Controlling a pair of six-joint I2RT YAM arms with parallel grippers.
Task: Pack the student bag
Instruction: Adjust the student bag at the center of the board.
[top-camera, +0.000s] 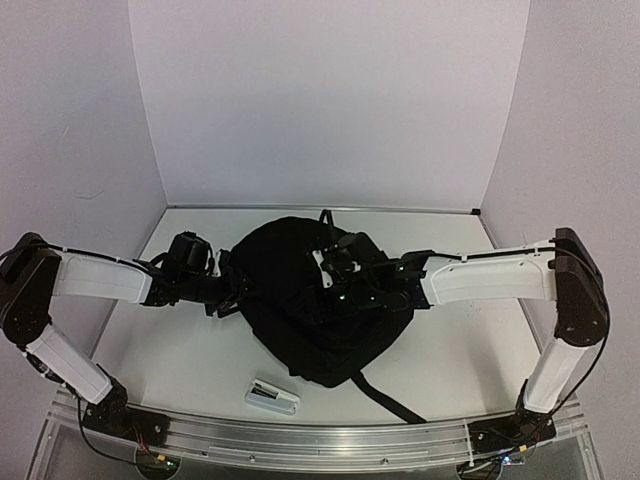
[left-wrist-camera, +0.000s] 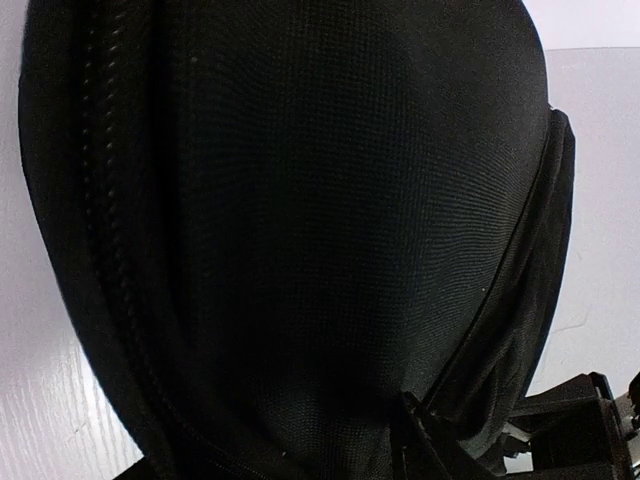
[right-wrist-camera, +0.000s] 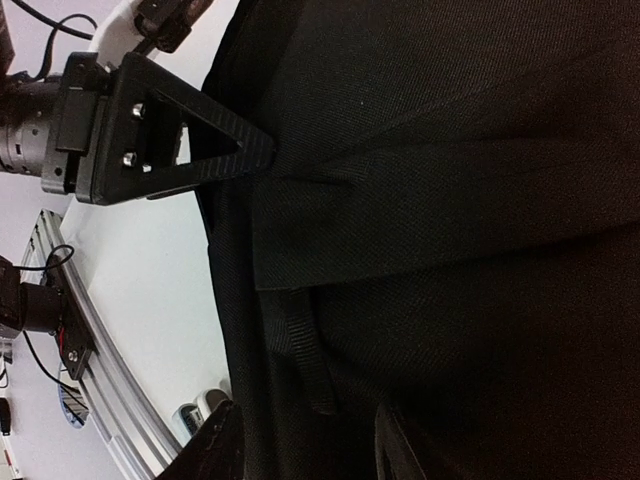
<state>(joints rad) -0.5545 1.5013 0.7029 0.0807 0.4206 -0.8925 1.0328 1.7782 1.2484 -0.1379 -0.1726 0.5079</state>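
Note:
The student bag (top-camera: 310, 300) is a large black fabric backpack lying in the middle of the table. It fills the left wrist view (left-wrist-camera: 300, 220) and the right wrist view (right-wrist-camera: 450, 200). My left gripper (top-camera: 232, 285) is at the bag's left edge and open around its fabric; one of its fingers (right-wrist-camera: 215, 145) shows at the edge in the right wrist view. In its own view the left gripper (left-wrist-camera: 330, 460) is buried in cloth. My right gripper (top-camera: 335, 275) rests on top of the bag. Its fingers (right-wrist-camera: 210, 450) stand apart, with fabric and a webbing loop (right-wrist-camera: 305, 360) between them.
A small white and grey object (top-camera: 272, 397) lies near the front edge, just left of the bag, and shows in the right wrist view (right-wrist-camera: 195, 415). A black strap (top-camera: 390, 400) trails from the bag toward the front rail (top-camera: 320, 440). White walls enclose the table.

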